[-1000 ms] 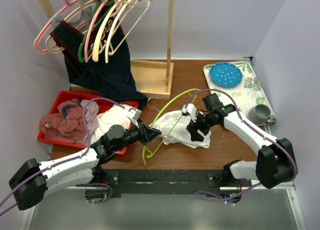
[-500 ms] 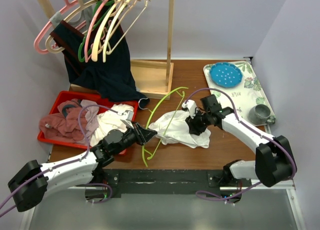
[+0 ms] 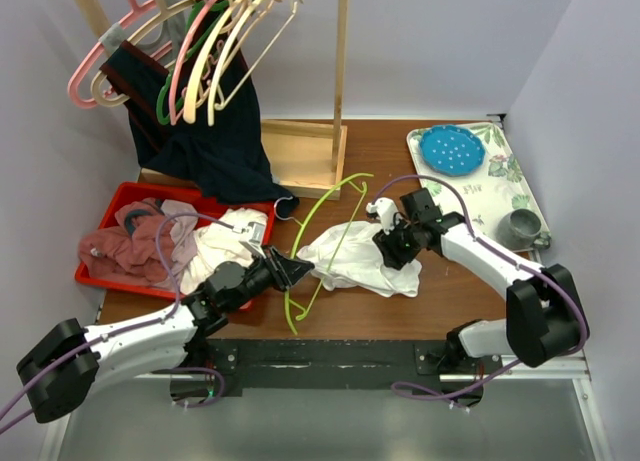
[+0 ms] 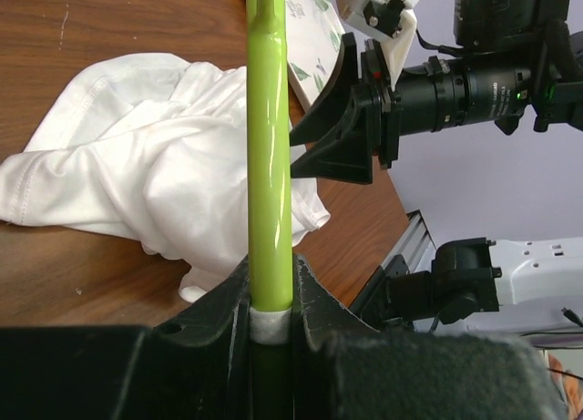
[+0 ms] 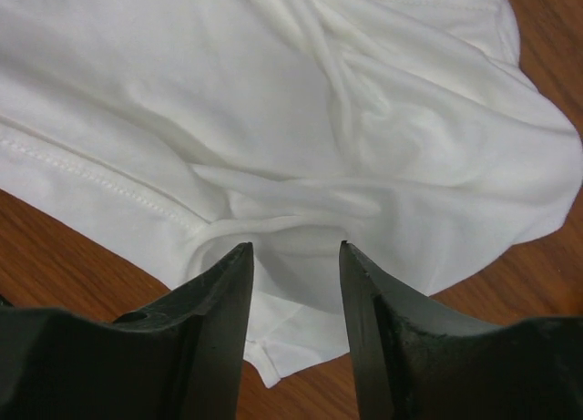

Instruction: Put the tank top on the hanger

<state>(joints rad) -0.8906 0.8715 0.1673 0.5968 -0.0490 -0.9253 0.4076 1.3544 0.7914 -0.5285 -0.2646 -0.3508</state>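
- Tank top (image 3: 355, 258): crumpled white heap on the brown table (image 3: 440, 301), near the middle, a little right of centre. Long axis runs roughly left-right in the overhead view; which end is neck or hem cannot be told.
- Hanger (image 3: 322, 239): lime-green, lifted off the table and tilted. Its frame runs from near the table's front edge up and away toward the wooden rack; hook sticks out from the middle of its left side, by the navy garment's hem. One limb crosses over the left part of the tank top.
- Left gripper (image 3: 291, 272): clamped on a straight limb of the hanger; in the left wrist view the green bar (image 4: 270, 165) sits squeezed between both fingers. Left arm reaches in low from the near left corner, forearm stretched toward table centre.
- Right gripper (image 5: 293, 283): jaws partly apart, tips pressed down on the right side of the tank top with a fold of fabric bunched between them; whether the cloth is truly pinched cannot be told. Right arm bends in from the near right, wrist pitched down.
- Around: red bin (image 3: 120, 197) of mixed clothes to the left; wooden rack (image 3: 340, 91) behind, carrying pink and cream hangers (image 3: 215, 41) and a dark navy garment (image 3: 215, 146); patterned tray (image 3: 500, 186) at far right with a blue plate (image 3: 452, 150) and a grey cup (image 3: 520, 226), well apart from the work.
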